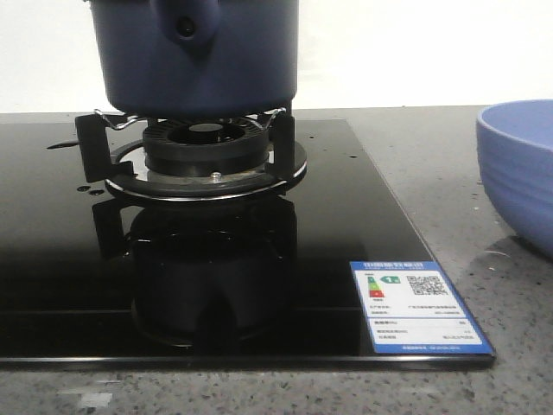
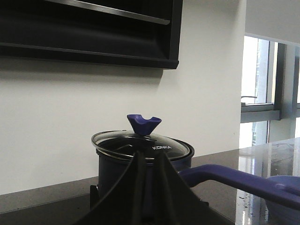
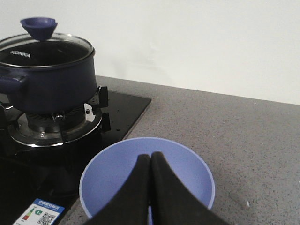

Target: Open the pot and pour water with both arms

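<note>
Navy-blue, the pot (image 2: 140,164) sits lidded on the burner (image 1: 207,151) near the counter's back edge, dead ahead of the closed left gripper (image 2: 149,157), its long handle (image 2: 234,180) pointing toward the front, the closed right gripper (image 3: 150,161) above the bowl (image 3: 117,168).

lidded pot (image 2: 140,161) beyond the closed left gripper (image 2: 149,161).
</note>
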Motion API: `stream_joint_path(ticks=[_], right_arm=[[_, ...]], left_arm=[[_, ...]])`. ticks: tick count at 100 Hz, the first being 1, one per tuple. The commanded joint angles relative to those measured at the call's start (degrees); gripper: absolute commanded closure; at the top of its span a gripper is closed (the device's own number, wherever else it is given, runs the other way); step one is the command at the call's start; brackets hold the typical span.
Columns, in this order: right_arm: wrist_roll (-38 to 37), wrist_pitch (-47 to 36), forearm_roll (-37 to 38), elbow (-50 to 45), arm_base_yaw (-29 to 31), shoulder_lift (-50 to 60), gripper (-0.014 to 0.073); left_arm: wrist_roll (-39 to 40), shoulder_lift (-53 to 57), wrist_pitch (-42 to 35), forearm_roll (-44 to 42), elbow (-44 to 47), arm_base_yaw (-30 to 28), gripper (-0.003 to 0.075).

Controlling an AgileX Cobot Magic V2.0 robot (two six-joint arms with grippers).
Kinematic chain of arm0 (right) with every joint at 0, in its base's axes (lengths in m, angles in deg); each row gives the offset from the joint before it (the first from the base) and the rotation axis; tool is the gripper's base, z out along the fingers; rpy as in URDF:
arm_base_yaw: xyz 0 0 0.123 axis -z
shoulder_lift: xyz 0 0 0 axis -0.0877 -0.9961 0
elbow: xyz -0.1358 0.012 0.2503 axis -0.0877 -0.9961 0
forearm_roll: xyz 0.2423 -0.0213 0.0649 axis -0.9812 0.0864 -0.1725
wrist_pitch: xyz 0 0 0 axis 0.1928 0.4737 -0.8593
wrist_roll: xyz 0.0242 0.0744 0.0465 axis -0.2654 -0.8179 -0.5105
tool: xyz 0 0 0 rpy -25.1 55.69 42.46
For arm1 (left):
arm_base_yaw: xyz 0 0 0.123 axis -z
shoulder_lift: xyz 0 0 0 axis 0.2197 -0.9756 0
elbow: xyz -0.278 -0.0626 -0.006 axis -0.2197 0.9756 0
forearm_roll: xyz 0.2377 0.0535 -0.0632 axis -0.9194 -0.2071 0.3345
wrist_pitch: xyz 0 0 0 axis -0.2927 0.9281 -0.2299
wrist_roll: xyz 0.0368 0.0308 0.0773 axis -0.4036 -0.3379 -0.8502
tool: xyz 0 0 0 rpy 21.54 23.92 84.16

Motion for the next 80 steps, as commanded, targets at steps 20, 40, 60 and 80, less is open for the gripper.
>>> stream_joint_path(ticks=[20, 40, 60, 80], right_arm=[[0.7, -5.0, -0.7, 1.3, -0.1, -0.6, 0.0658], [0.7, -5.0, -0.7, 1.3, -0.1, -0.6, 0.0658], [0.7, -5.0, -0.7, 1.3, -0.1, -0.6, 0.0658], [0.7, -5.0, -0.7, 1.3, -0.1, -0.6, 0.0658]], left_arm=[[0.5, -0.5, -0.4, 1.1, -1.2, 0.0, 0.0741], [0.5, -0.5, -0.4, 1.1, -1.2, 0.0, 0.0741], [0.5, -0.5, -0.4, 1.2, -1.2, 0.0, 0.0741], [9.7, -0.5, -3.8, -17.6, -1.2, 0.0, 0.0741]])
